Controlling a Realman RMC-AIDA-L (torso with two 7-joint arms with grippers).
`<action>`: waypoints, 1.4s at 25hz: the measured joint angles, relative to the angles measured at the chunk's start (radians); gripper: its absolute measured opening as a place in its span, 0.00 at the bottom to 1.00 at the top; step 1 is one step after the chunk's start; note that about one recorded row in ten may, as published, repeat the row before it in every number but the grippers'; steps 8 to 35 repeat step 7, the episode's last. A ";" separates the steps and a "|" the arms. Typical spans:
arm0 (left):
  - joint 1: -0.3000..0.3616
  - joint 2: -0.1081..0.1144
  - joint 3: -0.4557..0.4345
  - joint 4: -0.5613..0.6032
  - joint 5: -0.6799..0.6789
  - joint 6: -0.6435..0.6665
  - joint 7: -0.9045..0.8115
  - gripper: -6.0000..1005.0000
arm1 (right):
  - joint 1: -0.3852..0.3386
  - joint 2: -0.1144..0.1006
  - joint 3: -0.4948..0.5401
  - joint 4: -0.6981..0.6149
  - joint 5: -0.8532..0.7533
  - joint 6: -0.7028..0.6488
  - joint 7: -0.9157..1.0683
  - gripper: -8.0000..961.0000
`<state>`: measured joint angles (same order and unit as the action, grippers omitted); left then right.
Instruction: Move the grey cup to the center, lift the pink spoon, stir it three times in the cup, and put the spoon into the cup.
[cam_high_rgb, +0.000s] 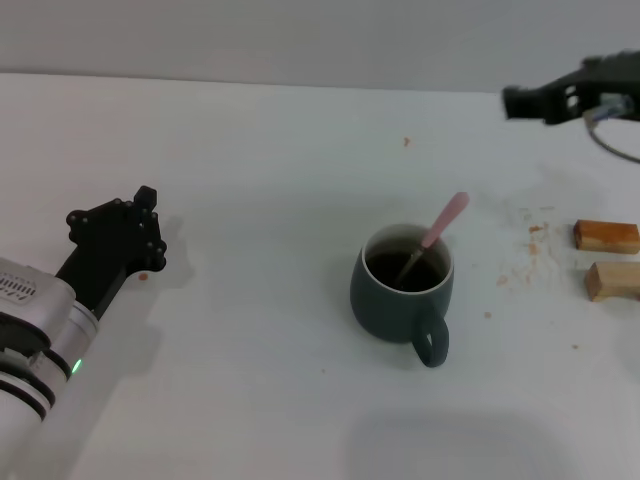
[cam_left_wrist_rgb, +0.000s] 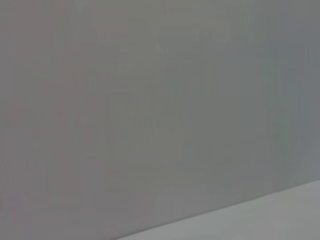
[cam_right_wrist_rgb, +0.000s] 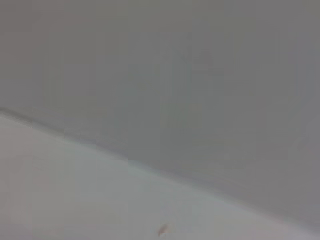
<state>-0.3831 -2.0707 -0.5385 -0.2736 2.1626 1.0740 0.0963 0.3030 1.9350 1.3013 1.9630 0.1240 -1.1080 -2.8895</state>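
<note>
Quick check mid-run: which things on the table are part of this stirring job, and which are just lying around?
Part of the job:
- grey cup, mid-table, holding dark liquid
- pink spoon, standing in the cup, handle leaning over the rim

Just lying about:
- two wooden blocks at the table's right edge
- brown crumbs beside them

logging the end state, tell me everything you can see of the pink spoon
The pink spoon is slim, with a pale pink handle that looks like plastic. It stands tilted inside the grey cup, its handle leaning on the far right rim and sticking up and out beyond it. Its lower end dips into the dark brown liquid, so the bowl is hidden. Only the cup and liquid touch it; neither pincer is near it.
</note>
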 joint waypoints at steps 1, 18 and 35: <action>0.000 0.000 0.000 0.000 0.000 -0.003 0.000 0.00 | -0.038 0.010 -0.025 0.000 -0.060 0.055 0.001 0.78; -0.001 -0.001 0.000 0.001 0.000 -0.020 0.000 0.00 | -0.255 0.124 -0.108 -0.079 -0.470 0.436 0.006 0.78; -0.001 -0.001 0.000 0.001 0.000 -0.020 0.000 0.00 | -0.255 0.124 -0.108 -0.079 -0.470 0.436 0.006 0.78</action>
